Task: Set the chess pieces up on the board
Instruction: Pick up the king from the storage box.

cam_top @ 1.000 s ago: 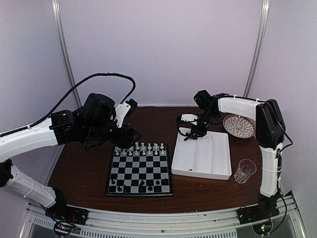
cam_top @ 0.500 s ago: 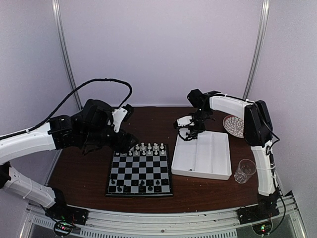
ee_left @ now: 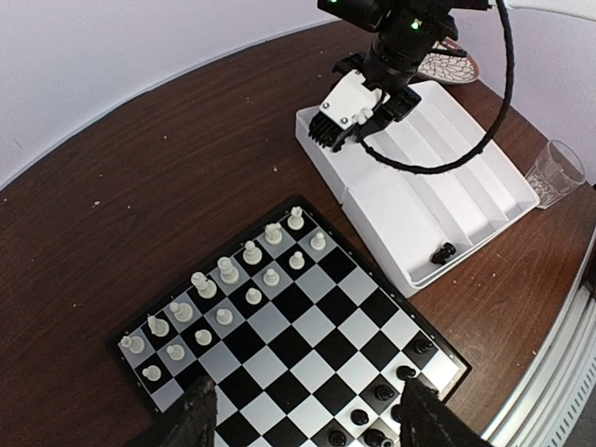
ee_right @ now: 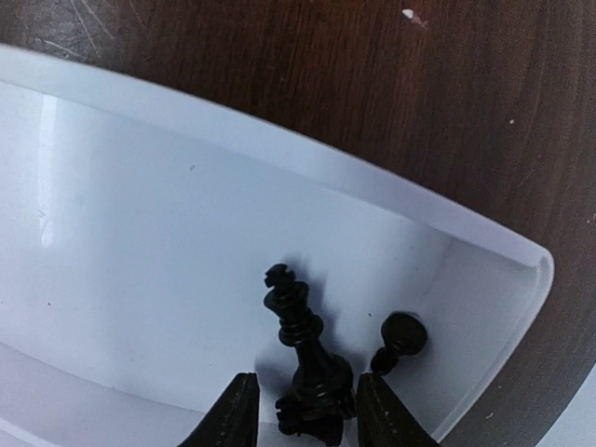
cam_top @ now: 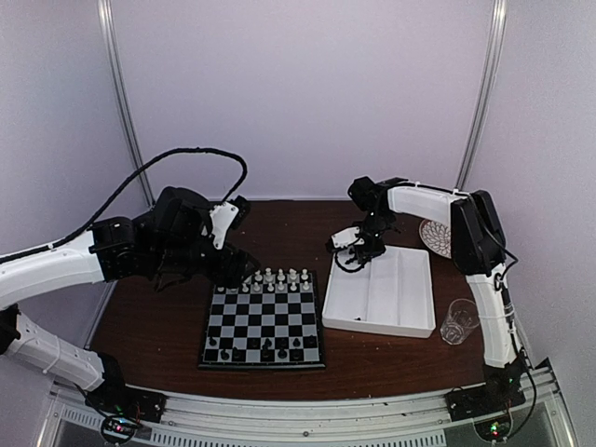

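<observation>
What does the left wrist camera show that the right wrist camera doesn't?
Only the left wrist view: the chessboard with white pieces along one edge and a few black pieces at the opposite edge, the drinking glass, the patterned plate, and the right tool seen from outside.
Only the right wrist view: a close-up of a black king and a black pawn in a tray corner, the king's base between that tool's jaws.
Both: the white tray and the brown table.
</observation>
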